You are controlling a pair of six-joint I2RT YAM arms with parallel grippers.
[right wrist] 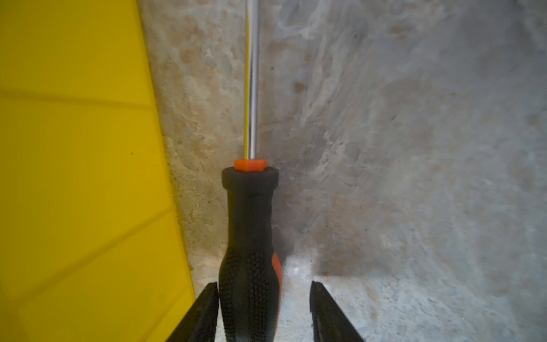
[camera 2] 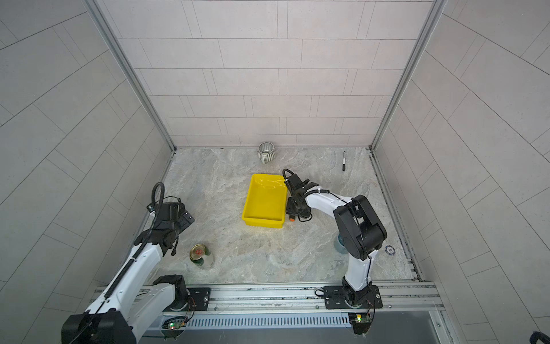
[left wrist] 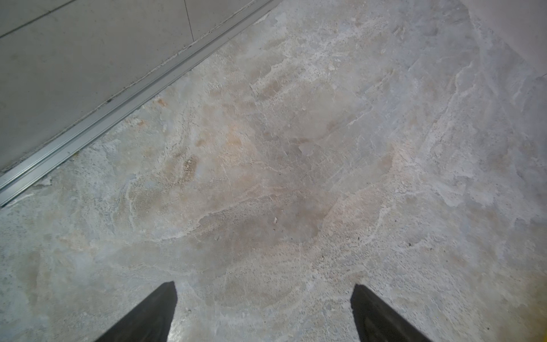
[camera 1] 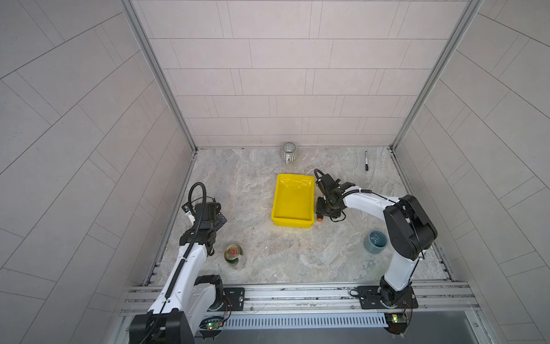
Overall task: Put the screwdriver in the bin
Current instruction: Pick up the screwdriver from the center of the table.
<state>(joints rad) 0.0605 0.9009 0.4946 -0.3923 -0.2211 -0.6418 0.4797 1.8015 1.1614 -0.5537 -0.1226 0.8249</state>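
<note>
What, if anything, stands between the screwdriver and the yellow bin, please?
Nothing visible: the screwdriver lies beside the bin, between the open jaws of the right gripper; only the bin's own wall needs clearing.

- Robot lab test cell, by every sign.
- Boxed in on three sides by pale panelled walls [camera 1: 282,74] in aluminium framing [camera 1: 159,74].
- Stone-look tabletop [camera 1: 268,253] for a work surface.
- Left arm [camera 1: 190,262] and right arm [camera 1: 366,202] bolted to a slotted metal rail [camera 1: 297,295] along the tabletop's near edge.
- Bare circuit boards [camera 1: 394,320] with lit LEDs under that rail, wires showing.

Screwdriver [right wrist: 248,237] right of bin [right wrist: 74,148], seemingly apart.
</note>
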